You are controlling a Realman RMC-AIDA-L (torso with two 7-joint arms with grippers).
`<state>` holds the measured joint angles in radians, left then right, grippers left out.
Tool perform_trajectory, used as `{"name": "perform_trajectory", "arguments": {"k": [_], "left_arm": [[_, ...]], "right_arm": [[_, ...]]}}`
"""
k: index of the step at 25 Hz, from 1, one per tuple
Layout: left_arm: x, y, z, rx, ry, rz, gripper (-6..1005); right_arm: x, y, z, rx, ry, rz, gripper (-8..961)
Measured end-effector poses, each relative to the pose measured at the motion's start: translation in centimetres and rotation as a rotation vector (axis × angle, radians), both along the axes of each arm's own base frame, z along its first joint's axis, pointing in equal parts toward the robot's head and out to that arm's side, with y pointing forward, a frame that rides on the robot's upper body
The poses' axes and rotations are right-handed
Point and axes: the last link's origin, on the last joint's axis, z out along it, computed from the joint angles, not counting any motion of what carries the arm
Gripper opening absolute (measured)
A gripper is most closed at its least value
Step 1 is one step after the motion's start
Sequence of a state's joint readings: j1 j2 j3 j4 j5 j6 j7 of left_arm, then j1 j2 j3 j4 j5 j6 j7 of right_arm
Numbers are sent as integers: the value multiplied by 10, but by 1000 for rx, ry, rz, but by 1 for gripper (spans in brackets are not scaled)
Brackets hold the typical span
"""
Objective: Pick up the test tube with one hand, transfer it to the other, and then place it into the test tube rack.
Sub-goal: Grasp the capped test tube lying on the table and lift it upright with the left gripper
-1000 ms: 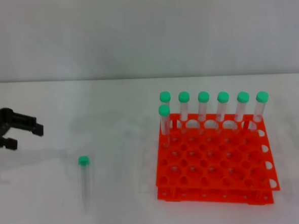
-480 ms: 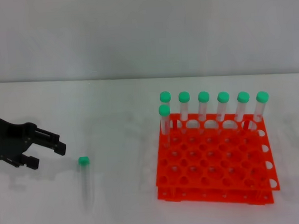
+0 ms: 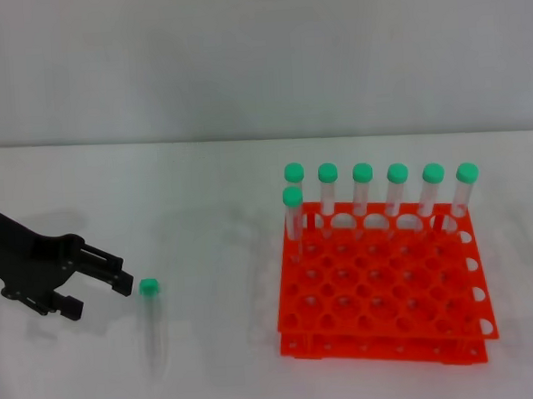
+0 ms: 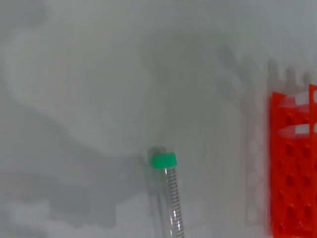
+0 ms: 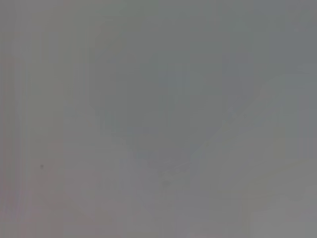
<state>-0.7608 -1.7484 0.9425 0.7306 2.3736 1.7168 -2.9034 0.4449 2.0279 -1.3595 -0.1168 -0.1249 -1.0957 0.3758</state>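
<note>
Pick-up stage: the left gripper (image 3: 100, 284), fingers spread, hovers just beside the green cap of the test tube (image 3: 152, 319) lying on the table (image 3: 203, 194), well apart from the rack (image 3: 381, 292). Next: straddle and close.

The left gripper (image 3: 98, 281) moves in from the left edge, its open fingers now just beside the tube's (image 3: 151, 317) green cap.
</note>
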Motion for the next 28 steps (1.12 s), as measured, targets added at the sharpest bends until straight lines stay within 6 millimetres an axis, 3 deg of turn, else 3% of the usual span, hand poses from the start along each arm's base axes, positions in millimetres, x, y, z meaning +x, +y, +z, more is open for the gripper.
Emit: {"name": "perform_trajectory", "arguments": {"k": [17,28], "left_arm": [[-1,10,-16,11,64,1,861],[2,7,-42,-89,125,77,860]], "right_arm": [[-13,2,-1,3,-73,80,855],[-14,4,-2,0,-75,81,855]]}}
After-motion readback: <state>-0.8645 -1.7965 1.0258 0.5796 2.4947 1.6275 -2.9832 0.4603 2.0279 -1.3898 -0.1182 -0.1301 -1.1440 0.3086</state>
